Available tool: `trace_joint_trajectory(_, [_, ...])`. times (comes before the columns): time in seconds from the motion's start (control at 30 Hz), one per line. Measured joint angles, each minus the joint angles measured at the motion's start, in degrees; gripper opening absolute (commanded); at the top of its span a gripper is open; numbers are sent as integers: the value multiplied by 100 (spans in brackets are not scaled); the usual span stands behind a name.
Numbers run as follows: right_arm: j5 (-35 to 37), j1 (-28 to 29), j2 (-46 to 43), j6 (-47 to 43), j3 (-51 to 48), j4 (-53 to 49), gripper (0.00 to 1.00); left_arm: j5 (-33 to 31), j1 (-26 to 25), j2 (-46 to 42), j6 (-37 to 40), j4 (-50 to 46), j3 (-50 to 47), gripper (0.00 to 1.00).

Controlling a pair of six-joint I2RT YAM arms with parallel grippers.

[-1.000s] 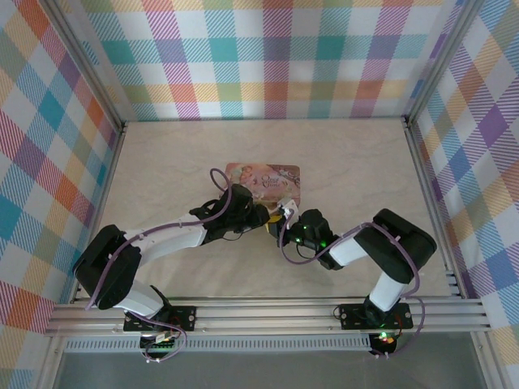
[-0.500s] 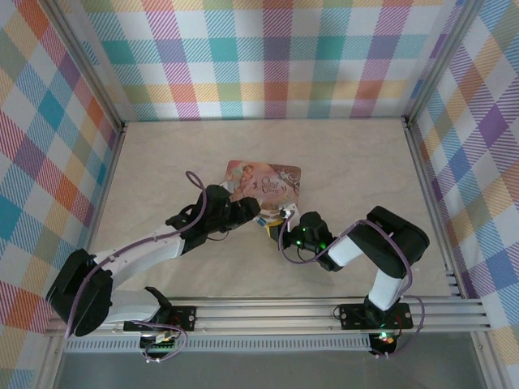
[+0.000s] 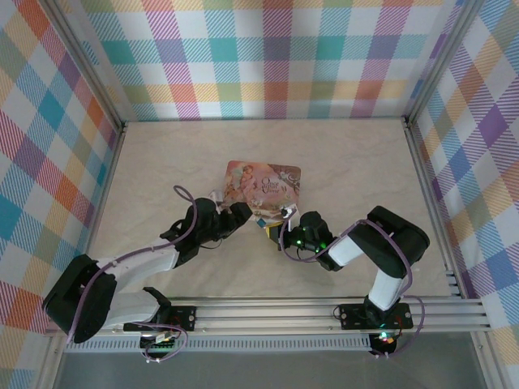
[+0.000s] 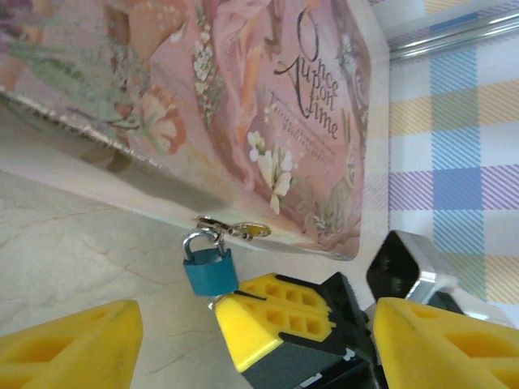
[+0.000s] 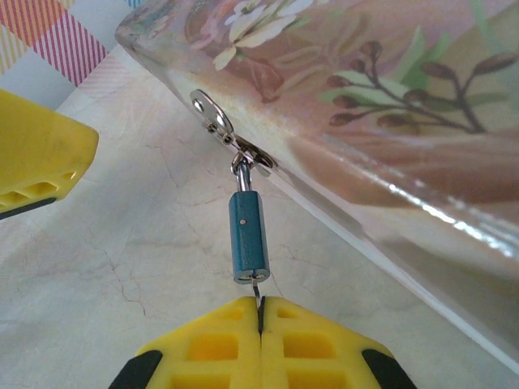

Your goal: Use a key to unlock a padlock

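**A:** From above, where do the arms sit?

**B:** Both reach to the near edge of the pink tin [image 3: 263, 180] on the table [image 3: 349, 162]. The left gripper [image 3: 240, 212] and the right gripper [image 3: 274, 226] are just beside each other there. What lies between them is too small to make out.

**A:** And the left wrist camera?

**B:** The padlock [image 4: 211, 272] hangs by its shackle [image 4: 200, 241] from the hasp [image 4: 235, 228] on the tin's side. Its long axis runs from the hasp straight away from the tin. The blue body ends just beside the right gripper's yellow fingers [image 4: 276, 318]. The left gripper's own fingers stand wide apart, one on each side, holding nothing.

**A:** Right wrist?

**B:** Here the padlock shows its narrow side. The shackle end is up at the hasp and the keyhole end points at the camera. The right gripper's fingers are pressed together on the key [image 5: 256, 290], a thin blade reaching into the lock's bottom.
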Motion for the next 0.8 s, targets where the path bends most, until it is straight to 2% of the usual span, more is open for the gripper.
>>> trace_joint_trajectory(0.13, [-138,0,-118,310,127,-433,0,111,7,63,-155,608,-240,74])
trace_joint_trajectory(0.37, [-267,0,-393,896,267,-1047,0,286,9,693,-542,1537,-402,69])
trace_joint_trajectory(0.5, [-352,0,-472,1150,361,-1285,0,382,9,964,-691,1836,-428,61])
trace_joint_trajectory(0.8, [-457,0,-483,1467,466,-1521,0,546,9,1460,-901,2404,-474,54])
